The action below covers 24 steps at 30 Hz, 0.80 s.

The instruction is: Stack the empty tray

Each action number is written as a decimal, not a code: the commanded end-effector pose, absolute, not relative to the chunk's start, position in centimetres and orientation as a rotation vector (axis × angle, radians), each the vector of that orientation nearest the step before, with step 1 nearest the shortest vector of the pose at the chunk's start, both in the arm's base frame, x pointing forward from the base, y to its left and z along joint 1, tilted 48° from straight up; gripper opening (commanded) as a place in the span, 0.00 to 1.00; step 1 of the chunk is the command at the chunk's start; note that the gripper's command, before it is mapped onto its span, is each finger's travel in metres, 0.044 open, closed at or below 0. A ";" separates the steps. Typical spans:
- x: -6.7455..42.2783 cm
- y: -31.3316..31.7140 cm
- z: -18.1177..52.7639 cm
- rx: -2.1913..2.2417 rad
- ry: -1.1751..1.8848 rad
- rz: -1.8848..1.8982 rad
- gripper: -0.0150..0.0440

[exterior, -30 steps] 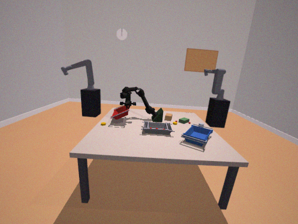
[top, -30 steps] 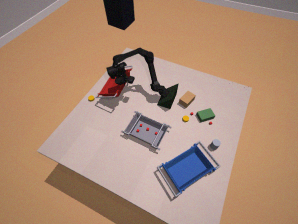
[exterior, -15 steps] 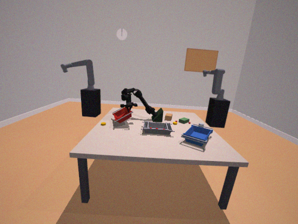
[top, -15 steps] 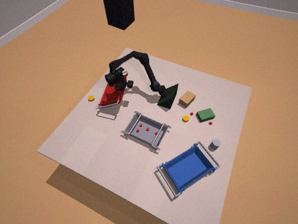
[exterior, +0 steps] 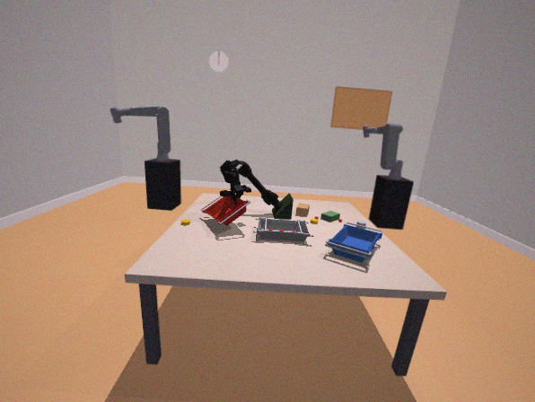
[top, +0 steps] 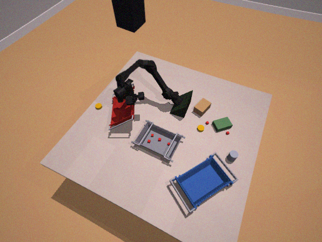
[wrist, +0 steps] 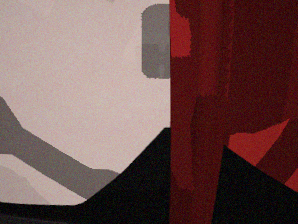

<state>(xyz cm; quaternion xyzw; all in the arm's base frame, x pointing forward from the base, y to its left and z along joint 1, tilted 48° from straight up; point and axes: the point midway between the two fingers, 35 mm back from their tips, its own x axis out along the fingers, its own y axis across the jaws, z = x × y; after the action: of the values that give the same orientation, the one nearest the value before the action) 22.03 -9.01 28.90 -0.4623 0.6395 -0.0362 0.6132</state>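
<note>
My gripper [top: 127, 99] [exterior: 233, 194] is shut on the rim of the empty red tray [top: 122, 112] [exterior: 223, 210] [wrist: 226, 96]. The tray hangs tilted in the air above the table, left of the loaded tray, with its shadow on the table below. The loaded grey tray [top: 158, 140] [exterior: 283, 229] stands in the middle of the table with several small red blocks [top: 159, 139] inside. Its two wire bars [top: 143, 132] [top: 174, 147] lie in across its top near each end. In the wrist view the red tray wall fills the right half.
A blue tray [top: 203, 181] [exterior: 355, 240] with bars swung out stands at the front right. A grey cylinder [top: 232, 155], a green block [top: 222, 123], a tan block [top: 202, 106], two yellow discs [top: 98, 106] [top: 200, 127] and loose red blocks lie around. The arm's green base [top: 182, 103] is behind.
</note>
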 end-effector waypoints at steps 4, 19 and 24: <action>24.4 -6.7 27.9 -1.137 1.470 0.006 0.25; 28.1 -1.2 24.6 -1.299 1.490 0.198 0.25; 29.0 0.8 23.3 -1.356 1.495 0.259 0.25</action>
<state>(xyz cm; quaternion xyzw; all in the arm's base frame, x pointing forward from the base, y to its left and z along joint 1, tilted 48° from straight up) 28.35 -0.81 23.78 -0.5529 0.6344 0.0935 0.5321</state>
